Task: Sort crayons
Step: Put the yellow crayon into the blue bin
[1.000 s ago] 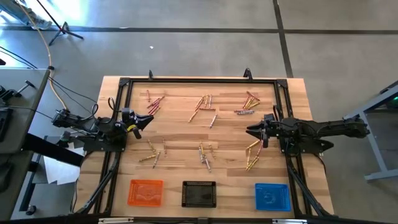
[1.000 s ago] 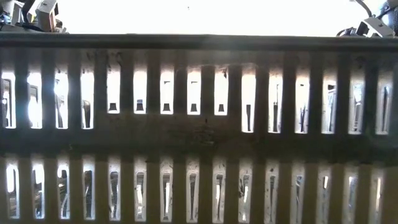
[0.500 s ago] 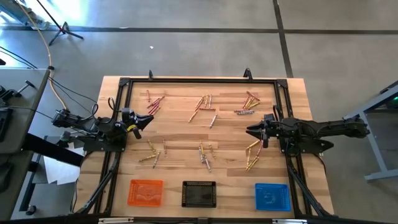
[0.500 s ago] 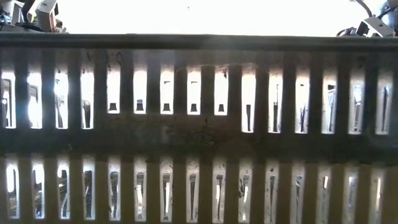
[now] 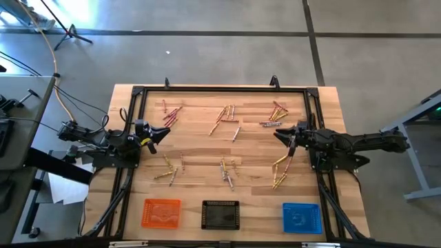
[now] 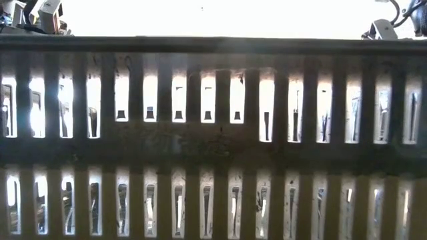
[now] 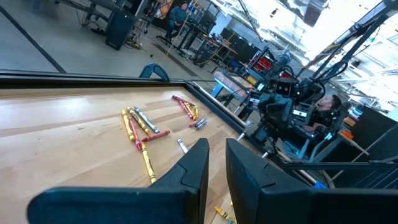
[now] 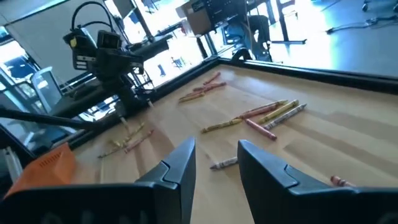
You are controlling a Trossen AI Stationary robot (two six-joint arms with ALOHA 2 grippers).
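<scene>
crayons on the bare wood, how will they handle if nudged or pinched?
The crayons look like thin round sticks lying flat on the smooth wooden table, so probably roll if nudged. Likely light and stiff. Several lie touching or crossed in clusters, so pinching one may drag its neighbours.

Orange tray, black tray, blue tray

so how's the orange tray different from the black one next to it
The orange square tray sits toward the left arm's side of the table's near edge; the black square tray sits in the middle. The orange tray looks translucent, with a pale pattern showing on its floor; the black tray looks dark and opaque. Both are square, similar in size, with no crayons visible in them.
</scene>
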